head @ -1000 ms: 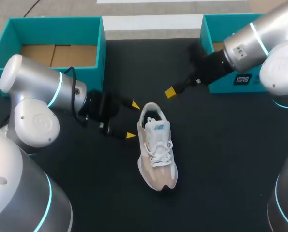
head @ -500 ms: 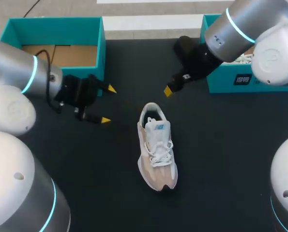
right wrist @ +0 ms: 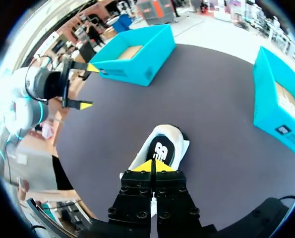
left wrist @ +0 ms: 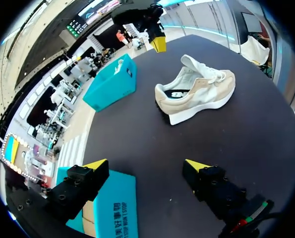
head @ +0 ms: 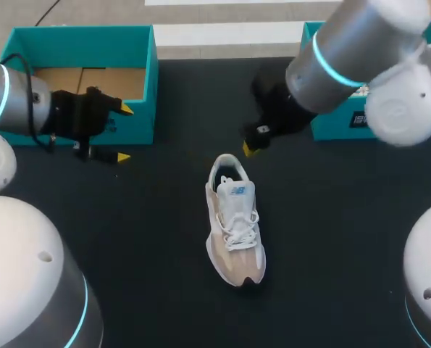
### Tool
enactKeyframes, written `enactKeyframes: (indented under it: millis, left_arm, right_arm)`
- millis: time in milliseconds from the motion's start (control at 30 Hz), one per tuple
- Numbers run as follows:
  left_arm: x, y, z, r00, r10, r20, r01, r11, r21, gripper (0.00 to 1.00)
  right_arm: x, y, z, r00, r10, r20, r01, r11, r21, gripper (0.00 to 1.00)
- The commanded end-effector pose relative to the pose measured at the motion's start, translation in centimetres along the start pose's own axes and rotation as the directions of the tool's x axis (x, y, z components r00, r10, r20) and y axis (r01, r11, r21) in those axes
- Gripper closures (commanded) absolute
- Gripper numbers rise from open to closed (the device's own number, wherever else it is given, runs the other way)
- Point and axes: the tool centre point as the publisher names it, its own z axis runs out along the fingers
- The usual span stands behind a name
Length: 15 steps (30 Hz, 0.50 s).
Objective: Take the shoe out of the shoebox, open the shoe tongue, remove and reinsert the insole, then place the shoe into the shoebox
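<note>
A beige and white shoe (head: 235,221) lies on the black table, heel toward the boxes, laces up; it also shows in the left wrist view (left wrist: 197,94) and the right wrist view (right wrist: 159,151). My right gripper (head: 250,148) is shut on nothing and hangs well above the table, behind and to the right of the heel. My left gripper (head: 124,133) stands open and empty beside the left teal shoebox (head: 77,35), well left of the shoe. In its own view the open left gripper (left wrist: 146,164) points toward the shoe from a distance.
The left teal box (right wrist: 135,59) has a cardboard bottom. A second teal box (head: 331,127) with white paper inside stands at the back right, behind my right arm. Bare black tabletop (head: 143,239) surrounds the shoe.
My left gripper has drawn back leftward from the shoe's heel to the left box, staying open. My right gripper has come down toward the heel, staying shut.
</note>
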Motion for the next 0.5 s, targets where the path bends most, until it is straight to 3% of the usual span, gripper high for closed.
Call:
enactKeyframes:
  millis: [33, 67, 500]
  left_arm:
    - [-0.46, 0.19, -0.32, 1.0, -0.017, 0.014, 0.017, 0.999, -0.03, 0.0]
    - [-0.99, 0.56, -0.15, 0.998, -0.054, 0.041, 0.056, 0.997, -0.055, 0.0]
    - [-0.99, 0.56, -0.15, 0.998, -0.054, 0.041, 0.056, 0.997, -0.055, 0.0]
  right_arm:
    - [1.12, -0.8, 3.23, 0.976, 0.057, 0.211, -0.062, 0.998, 0.018, 1.0]
    - [0.98, -1.21, 3.76, 0.964, 0.098, 0.248, -0.106, 0.994, 0.02, 1.0]
    - [0.98, -1.21, 3.76, 0.964, 0.098, 0.248, -0.106, 0.994, 0.02, 1.0]
